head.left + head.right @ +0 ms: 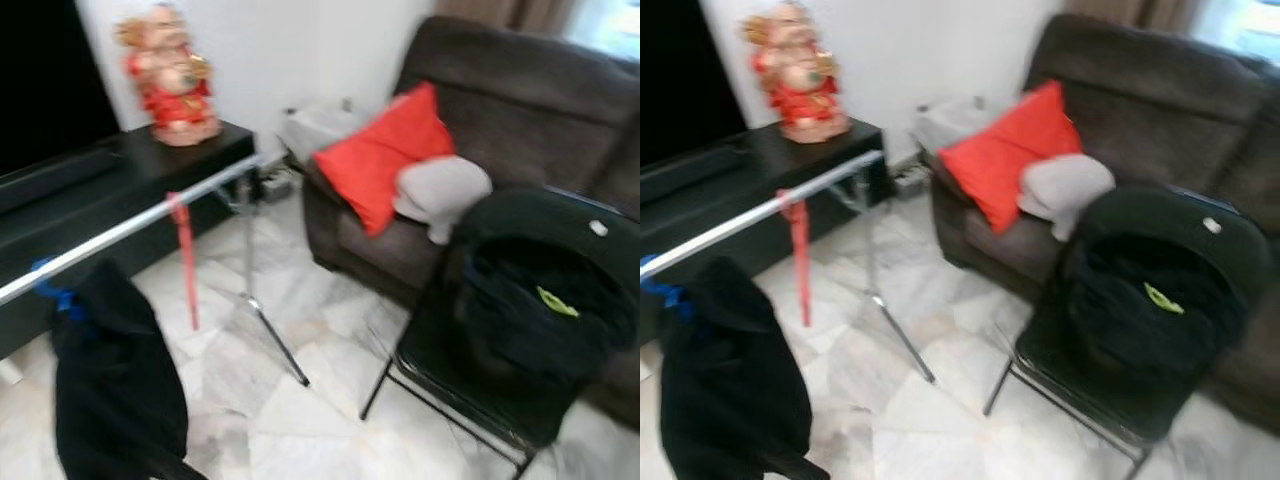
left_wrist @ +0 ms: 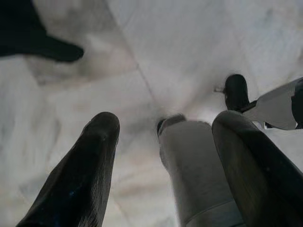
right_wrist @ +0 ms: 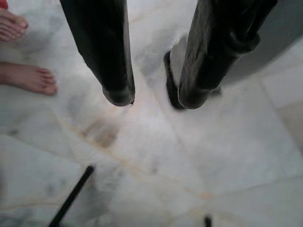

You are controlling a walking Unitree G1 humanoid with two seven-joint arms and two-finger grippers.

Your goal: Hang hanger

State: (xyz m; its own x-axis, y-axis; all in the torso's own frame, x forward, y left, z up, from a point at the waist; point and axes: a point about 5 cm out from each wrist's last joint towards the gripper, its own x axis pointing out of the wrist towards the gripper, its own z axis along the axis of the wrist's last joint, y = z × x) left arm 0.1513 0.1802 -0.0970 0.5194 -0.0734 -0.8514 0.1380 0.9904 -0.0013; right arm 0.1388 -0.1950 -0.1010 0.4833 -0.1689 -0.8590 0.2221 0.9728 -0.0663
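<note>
A silver rail runs from near left toward the far middle, held on a thin stand over the marble floor. A red hanger hangs from the rail near its far end. A black garment hangs on a blue hanger at the near left. To the right, a black chair carries dark clothing. Behind it stands a brown sofa with a red cushion and a grey cushion. A red figurine stands on a black worktop at far left.

The left gripper points at the floor, fingers spread, holding nothing. The right gripper likewise, spread and empty. A person's bare feet stand on the floor beside it.
</note>
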